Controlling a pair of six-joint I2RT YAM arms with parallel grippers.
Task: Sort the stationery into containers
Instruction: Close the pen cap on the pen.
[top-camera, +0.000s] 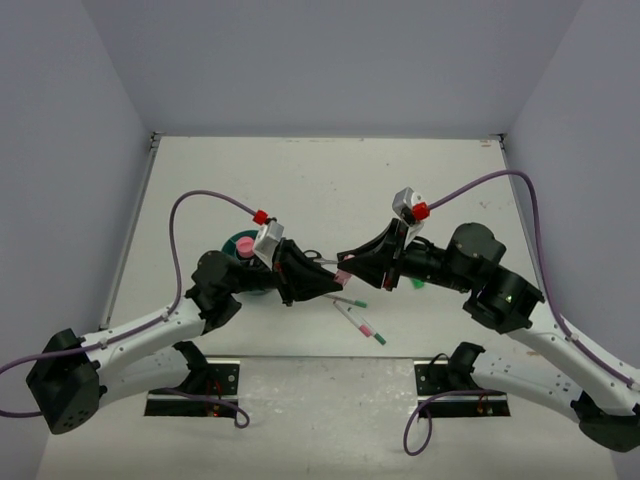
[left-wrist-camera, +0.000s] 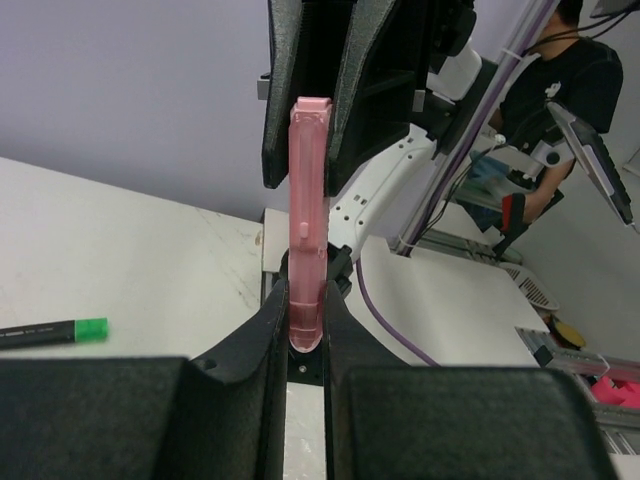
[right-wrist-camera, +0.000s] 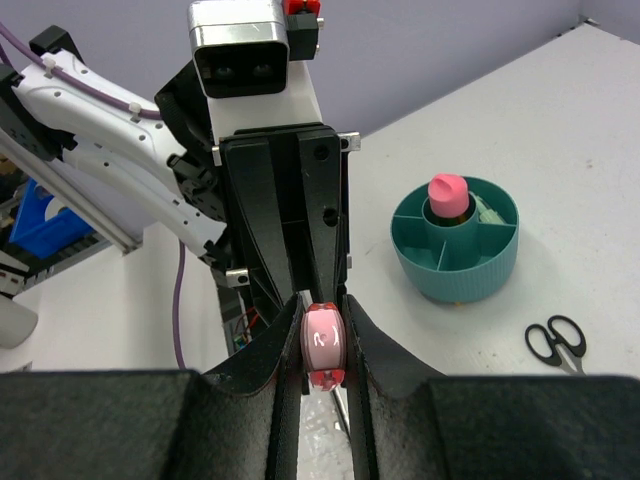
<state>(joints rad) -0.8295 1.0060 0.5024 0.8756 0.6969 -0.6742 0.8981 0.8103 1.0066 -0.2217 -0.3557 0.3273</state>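
Gripping pink tube (left-wrist-camera: 308, 180) at both ends, mid-frame from above: pinched tight by left gripper (left-wrist-camera: 305, 322), likewise by right gripper (right-wrist-camera: 323, 335). Seems light, stiff, slick; safest taken mid-barrel. Bound for teal organizer (right-wrist-camera: 455, 282), right of centre in right wrist view.

— What sort of place is this?
— A robotics lab. A white desk (top-camera: 330, 180) is boxed in by plain walls (top-camera: 330, 60), and two robot arms (top-camera: 150, 335) trailing purple cable (top-camera: 175, 240) are bolted at its edge.
— And beyond it?
— A person (left-wrist-camera: 555, 90) at another station, and a blue bin (right-wrist-camera: 40, 215).
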